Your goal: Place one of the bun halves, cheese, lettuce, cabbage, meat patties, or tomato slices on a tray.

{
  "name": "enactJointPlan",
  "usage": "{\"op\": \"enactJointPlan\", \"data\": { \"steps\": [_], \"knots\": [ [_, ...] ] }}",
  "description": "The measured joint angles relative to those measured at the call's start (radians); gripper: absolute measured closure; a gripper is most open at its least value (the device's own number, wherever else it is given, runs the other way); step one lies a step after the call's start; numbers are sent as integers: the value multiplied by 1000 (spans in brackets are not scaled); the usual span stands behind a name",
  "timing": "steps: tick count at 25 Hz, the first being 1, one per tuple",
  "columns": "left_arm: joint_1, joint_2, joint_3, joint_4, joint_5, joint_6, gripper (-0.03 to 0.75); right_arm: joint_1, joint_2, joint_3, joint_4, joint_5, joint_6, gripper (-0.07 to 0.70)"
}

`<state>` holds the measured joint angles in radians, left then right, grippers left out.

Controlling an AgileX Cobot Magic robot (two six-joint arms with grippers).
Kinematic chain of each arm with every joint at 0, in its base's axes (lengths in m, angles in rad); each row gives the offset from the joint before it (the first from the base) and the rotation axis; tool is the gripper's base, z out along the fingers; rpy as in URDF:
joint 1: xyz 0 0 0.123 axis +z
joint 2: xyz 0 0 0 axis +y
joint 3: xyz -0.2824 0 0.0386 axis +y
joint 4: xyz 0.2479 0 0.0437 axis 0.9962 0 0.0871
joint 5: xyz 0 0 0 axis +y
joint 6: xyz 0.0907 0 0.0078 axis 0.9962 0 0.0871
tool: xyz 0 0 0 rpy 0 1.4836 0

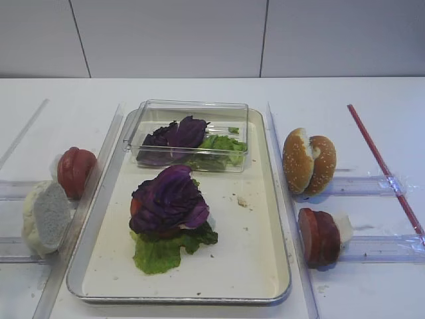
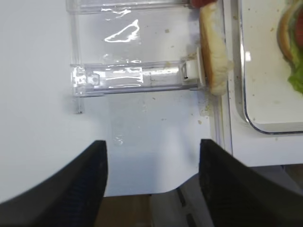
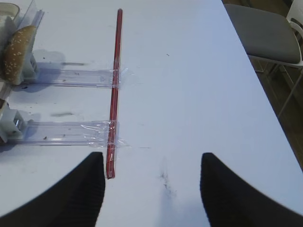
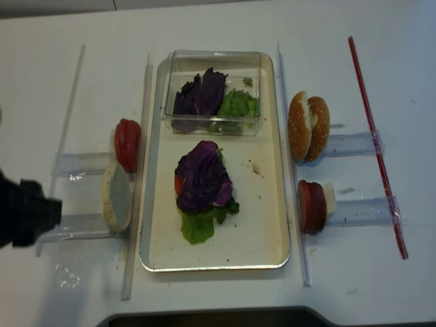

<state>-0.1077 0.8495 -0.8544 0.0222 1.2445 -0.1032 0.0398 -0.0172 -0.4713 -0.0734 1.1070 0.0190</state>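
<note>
Both grippers, left and right, gape empty; the cabbage perched atop the lettuce could topple if nudged.

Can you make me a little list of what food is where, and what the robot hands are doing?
tray: large cream tray with silvery rim, in the middle
on tray: dark purple cabbage clump atop bright green lettuce leaf
clear plastic box: more purple and green leaves, at tray's back
right of tray: sesame-seeded golden bun halves
left gripper: open, empty, over bare table
right gripper: open, empty
</note>
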Motion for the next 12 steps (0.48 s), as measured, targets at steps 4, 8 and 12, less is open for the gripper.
{"op": "enactJointPlan", "data": {
  "steps": [4,8,12],
  "knots": [
    [0,-154,62,0,4,-13,321,0,0,0,0,0,0,172],
    [0,-283,152,0,7,-13,321,0,0,0,0,0,0,172],
    [0,-410,230,0,11,-13,321,0,0,0,0,0,0,172]
  ]
}}
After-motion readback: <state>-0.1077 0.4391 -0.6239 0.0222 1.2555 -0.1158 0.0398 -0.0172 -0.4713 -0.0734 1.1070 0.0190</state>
